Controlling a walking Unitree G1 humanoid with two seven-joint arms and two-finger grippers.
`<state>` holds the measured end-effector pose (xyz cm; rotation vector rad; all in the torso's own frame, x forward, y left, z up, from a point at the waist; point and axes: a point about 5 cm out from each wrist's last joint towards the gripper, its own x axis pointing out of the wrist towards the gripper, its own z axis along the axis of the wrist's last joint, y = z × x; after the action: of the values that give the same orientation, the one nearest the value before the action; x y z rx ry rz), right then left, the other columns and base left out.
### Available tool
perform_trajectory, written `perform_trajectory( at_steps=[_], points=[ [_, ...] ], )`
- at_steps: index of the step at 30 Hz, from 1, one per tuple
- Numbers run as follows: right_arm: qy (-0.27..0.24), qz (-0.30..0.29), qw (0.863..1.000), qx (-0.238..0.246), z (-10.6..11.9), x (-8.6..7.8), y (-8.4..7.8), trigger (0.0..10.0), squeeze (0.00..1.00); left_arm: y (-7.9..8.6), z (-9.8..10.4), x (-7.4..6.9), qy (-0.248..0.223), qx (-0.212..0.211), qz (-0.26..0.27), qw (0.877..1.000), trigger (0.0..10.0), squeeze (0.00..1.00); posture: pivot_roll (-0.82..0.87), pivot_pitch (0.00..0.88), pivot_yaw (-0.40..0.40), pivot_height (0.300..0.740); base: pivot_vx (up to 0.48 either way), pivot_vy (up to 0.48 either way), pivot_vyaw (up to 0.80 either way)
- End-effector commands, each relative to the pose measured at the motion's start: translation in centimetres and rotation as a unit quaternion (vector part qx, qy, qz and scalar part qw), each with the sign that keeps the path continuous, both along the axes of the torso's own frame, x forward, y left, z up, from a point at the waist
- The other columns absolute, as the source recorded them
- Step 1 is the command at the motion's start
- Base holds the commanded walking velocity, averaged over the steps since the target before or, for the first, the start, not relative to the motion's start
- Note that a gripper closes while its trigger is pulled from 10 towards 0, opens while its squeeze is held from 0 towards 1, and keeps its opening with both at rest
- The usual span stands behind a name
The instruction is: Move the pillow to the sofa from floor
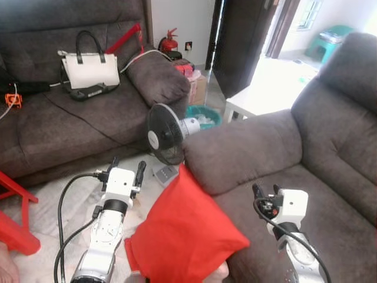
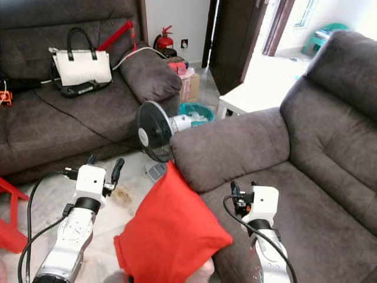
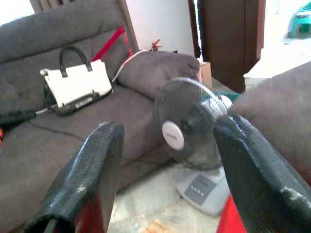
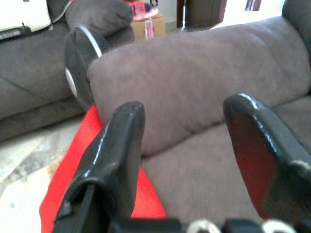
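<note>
The red pillow (image 1: pixel 182 236), at lower centre of the frame, leans against the front edge of the right-hand sofa (image 1: pixel 306 165), not yet on the seat, while the left gripper (image 1: pixel 125 171) and right gripper (image 1: pixel 266 193) flank it, both spread and empty.

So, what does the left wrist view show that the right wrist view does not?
Left wrist view: the white leather handbag with black handles lies in full view on the far grey fabric sofa, and the fan's grey base with buttons stands on the floor. Right wrist view: the near grey sofa's padded armrest and seat, with the cardboard box behind. Both: the black round fan, the red fabric pillow, and an open pincer.
</note>
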<state>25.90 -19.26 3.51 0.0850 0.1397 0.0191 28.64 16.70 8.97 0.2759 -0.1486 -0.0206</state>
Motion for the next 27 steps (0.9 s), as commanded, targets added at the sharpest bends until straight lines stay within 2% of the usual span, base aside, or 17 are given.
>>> perform_trajectory(
  at_steps=[1,27],
  points=[
    [0.011,0.000,1.000,-0.003,-0.31,-0.03,-0.21,10.0,0.00,-0.01,-0.18,-0.04,0.007,-0.011,0.004,1.000,10.0,0.00,0.08,0.029,-0.090,0.615,0.000,0.000,0.00],
    [0.030,0.018,0.999,-0.012,-0.91,0.02,-0.02,10.0,0.00,0.39,-0.96,-0.22,0.037,-0.038,0.010,0.999,10.0,0.00,0.08,0.034,-0.090,0.615,0.000,0.000,0.00]
  ],
)
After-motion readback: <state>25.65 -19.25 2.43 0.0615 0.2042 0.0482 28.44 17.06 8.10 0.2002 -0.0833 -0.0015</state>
